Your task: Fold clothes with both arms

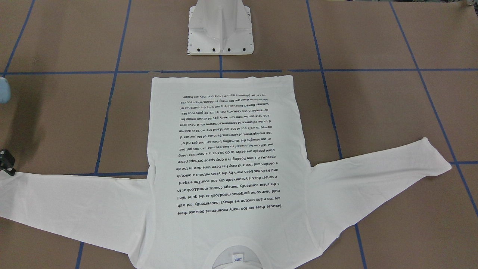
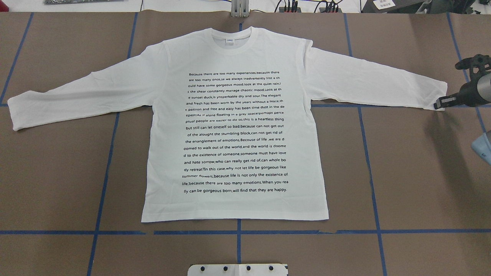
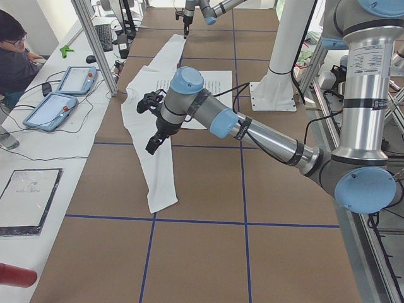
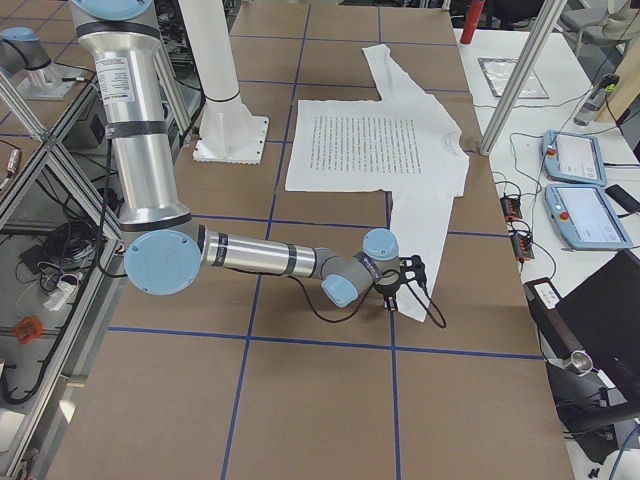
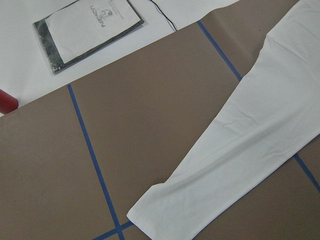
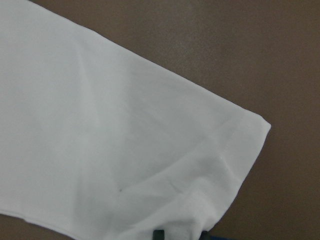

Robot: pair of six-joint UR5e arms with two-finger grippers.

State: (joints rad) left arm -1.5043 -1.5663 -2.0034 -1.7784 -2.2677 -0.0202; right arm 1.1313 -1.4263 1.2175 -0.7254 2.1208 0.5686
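White cloth fills the right wrist view: the right-hand cuff (image 6: pixel 220 165) of the T-shirt (image 2: pixel 234 126) is seen from very close, lying flat on the brown table (image 2: pixel 414 172), and two dark fingertips show at its lower edge. In the overhead view the right gripper (image 2: pixel 441 103) is set right at the end of that sleeve, touching the cuff's edge. Its fingers are about half open; whether they are closing on the cloth or releasing it cannot be told. The right arm (image 4: pixel 270 258) is stretched low over the table towards it.

The T-shirt is spread flat in the middle of the table, printed side up, with both sleeves laid out sideways. Its hem is turned towards the white pedestal base (image 1: pixel 220 33), and the neck label (image 2: pixel 229 40) lies at the far side.

The left gripper (image 3: pixel 153 145) is held high over the table, out beyond the left-hand cuff (image 5: pixel 160 210), which the left wrist view shows well below it beside a crossing of the blue tape lines (image 5: pixel 90 145). No fingers appear in that view, so their state cannot be told. The left arm (image 3: pixel 252 129) reaches out above the table.
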